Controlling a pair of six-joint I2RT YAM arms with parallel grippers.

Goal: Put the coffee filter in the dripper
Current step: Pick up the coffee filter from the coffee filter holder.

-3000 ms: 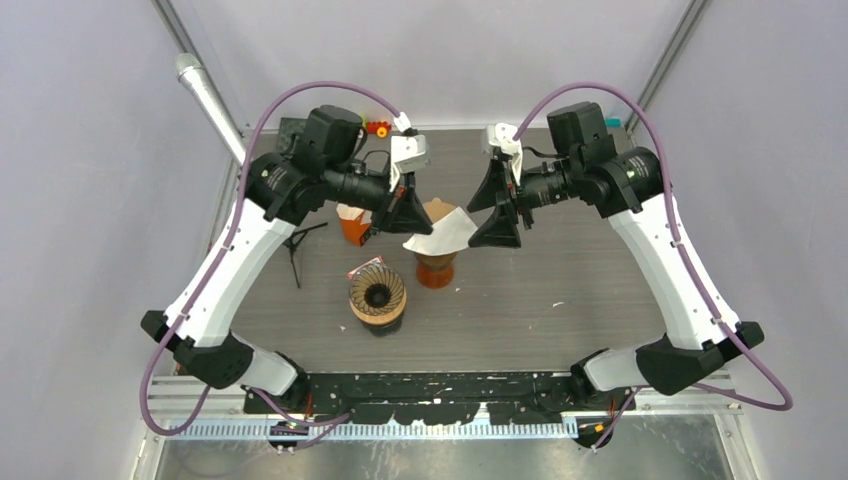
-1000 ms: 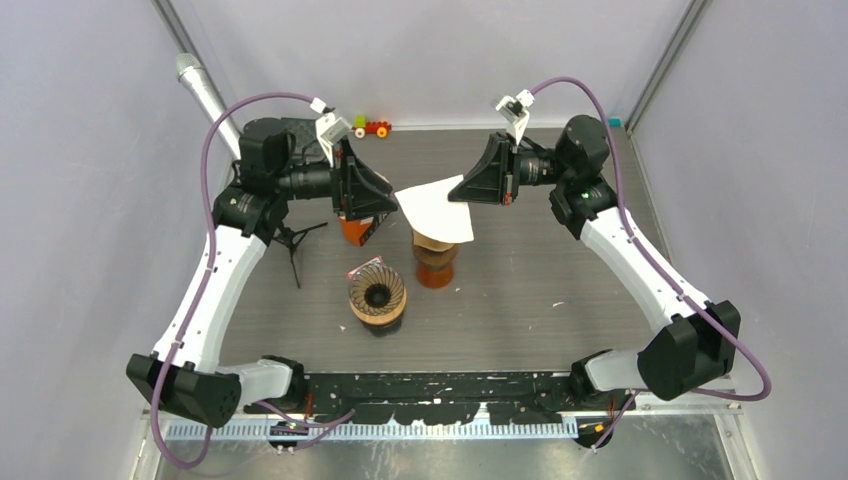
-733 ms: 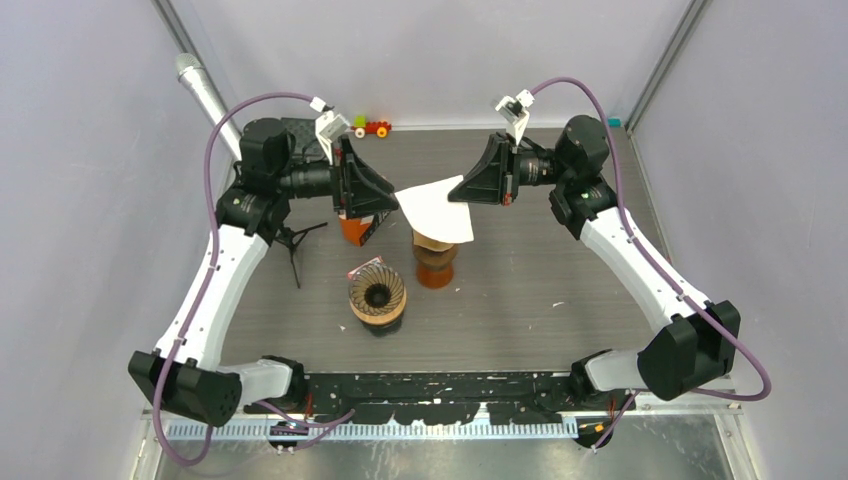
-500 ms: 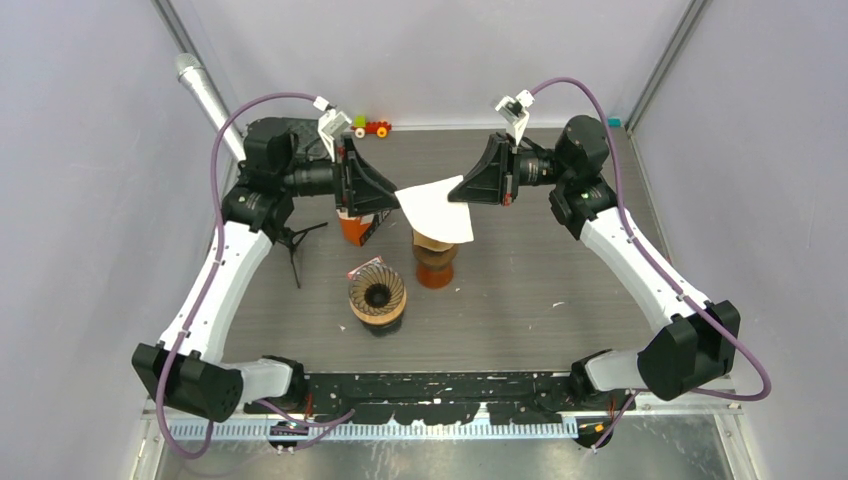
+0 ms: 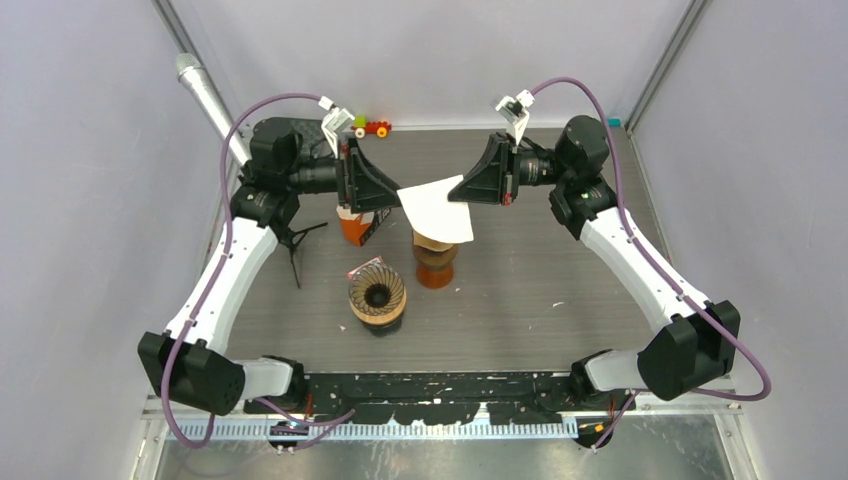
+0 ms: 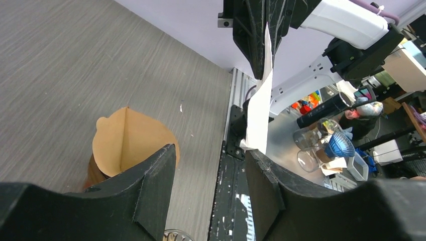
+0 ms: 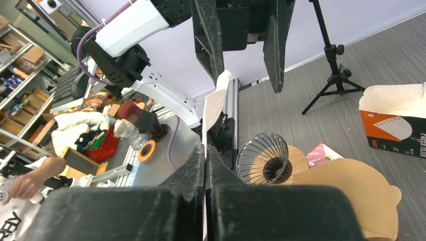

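The white coffee filter (image 5: 438, 210) hangs in the air over the back of the table, and my right gripper (image 5: 456, 195) is shut on its right edge. The right wrist view has the filter (image 7: 214, 105) edge-on above the pinching jaws of my right gripper (image 7: 206, 150). My left gripper (image 5: 396, 194) stands open just left of the filter, not touching it. From the left wrist the filter (image 6: 259, 113) hangs beyond my left gripper (image 6: 210, 153), its lower tip by the right finger. The glass ribbed dripper (image 5: 377, 293) on its wooden collar stands nearer the front, below and left of both grippers.
A brown paper filter (image 5: 432, 239) sits in a brown holder (image 5: 435, 268) right under the white filter. An orange filter box (image 5: 352, 227) stands behind the dripper, a small black tripod (image 5: 295, 245) to its left. Small toys (image 5: 370, 127) lie at the back edge.
The left gripper has edged right, closer to the white filter, still open. Three seconds ago both grippers and the filter were nearer the front, by the brown holder. The right arm has held still this last second.
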